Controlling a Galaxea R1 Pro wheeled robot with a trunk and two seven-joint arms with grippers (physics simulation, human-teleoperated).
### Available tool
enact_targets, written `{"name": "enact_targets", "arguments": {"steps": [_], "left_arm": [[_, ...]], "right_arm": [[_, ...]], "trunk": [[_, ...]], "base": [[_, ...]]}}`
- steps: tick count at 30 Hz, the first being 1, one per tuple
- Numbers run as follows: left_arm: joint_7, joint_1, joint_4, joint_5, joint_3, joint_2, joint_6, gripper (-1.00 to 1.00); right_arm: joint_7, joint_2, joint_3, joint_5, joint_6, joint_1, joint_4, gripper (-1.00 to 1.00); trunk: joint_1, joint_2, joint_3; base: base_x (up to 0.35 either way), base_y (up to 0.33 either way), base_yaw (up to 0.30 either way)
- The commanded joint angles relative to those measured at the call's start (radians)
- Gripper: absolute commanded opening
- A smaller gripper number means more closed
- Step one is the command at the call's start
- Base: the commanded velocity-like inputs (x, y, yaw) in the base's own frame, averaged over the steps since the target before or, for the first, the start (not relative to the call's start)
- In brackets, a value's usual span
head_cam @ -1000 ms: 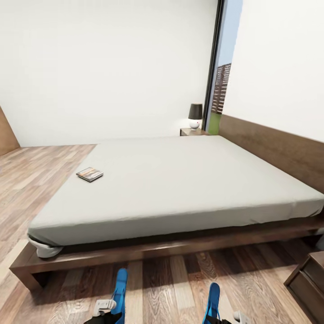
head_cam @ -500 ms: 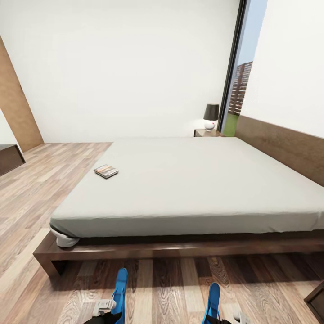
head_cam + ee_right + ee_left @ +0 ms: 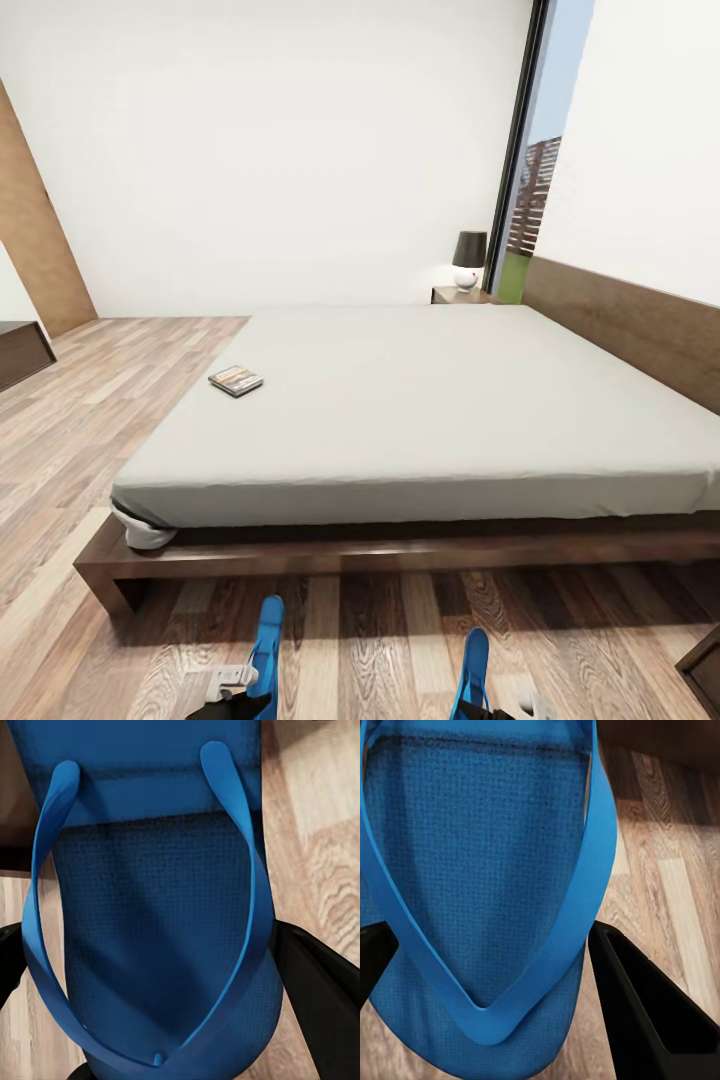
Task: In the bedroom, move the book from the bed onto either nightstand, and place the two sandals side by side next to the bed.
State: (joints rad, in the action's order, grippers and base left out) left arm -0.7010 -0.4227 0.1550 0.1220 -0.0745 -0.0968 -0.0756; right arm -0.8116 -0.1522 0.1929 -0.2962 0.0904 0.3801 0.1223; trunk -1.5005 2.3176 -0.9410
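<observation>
At the bedside, the left gripper and right gripper are each clamping a sandal — neither set down — while the book is lying on the bed, unmoved.

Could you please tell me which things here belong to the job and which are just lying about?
Job: book, bed, nightstand, left sandal, right sandal, each held by a gripper.
Lying about: lamp, dresser.

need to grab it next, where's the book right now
In the head view the book lies flat on the bed, near the mattress's left edge, far from the lamp.
</observation>
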Motion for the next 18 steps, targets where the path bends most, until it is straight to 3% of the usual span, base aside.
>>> {"name": "enact_targets", "arguments": {"steps": [1,4,10,12,18], "left_arm": [[-0.005,-0.001,0.0,-0.004,-0.008,-0.002,-0.002,-1.0],[0.04,-0.001,0.002,-0.004,-0.01,-0.004,-0.001,-1.0],[0.437,-0.003,0.024,0.0,-0.008,0.006,0.008,-1.0],[0.497,-0.005,0.048,0.0,-0.007,0.013,0.017,-1.0],[0.692,-0.015,0.155,-0.001,-0.007,0.021,0.161,-1.0]], "right_arm": [[-0.005,-0.001,0.008,-0.001,0.011,0.0,0.0,-1.0],[-0.005,-0.006,0.01,-0.001,0.011,0.0,0.0,-1.0],[-0.006,-0.012,0.011,-0.006,0.011,0.0,0.001,-1.0],[-0.006,-0.012,0.011,-0.007,0.011,0.0,0.001,-1.0],[-0.006,-0.012,0.011,-0.007,0.011,0.0,0.002,-1.0]], "trunk": [[0.0,0.0,-0.001],[0.0,0.0,-0.001],[0.0,0.0,-0.001],[0.0,0.0,-0.001],[0.0,0.0,-0.001]], "base": [[0.0,0.0,0.0],[0.0,0.0,0.0],[0.0,0.0,0.0],[0.0,0.0,0.0],[0.0,0.0,0.0]]}}
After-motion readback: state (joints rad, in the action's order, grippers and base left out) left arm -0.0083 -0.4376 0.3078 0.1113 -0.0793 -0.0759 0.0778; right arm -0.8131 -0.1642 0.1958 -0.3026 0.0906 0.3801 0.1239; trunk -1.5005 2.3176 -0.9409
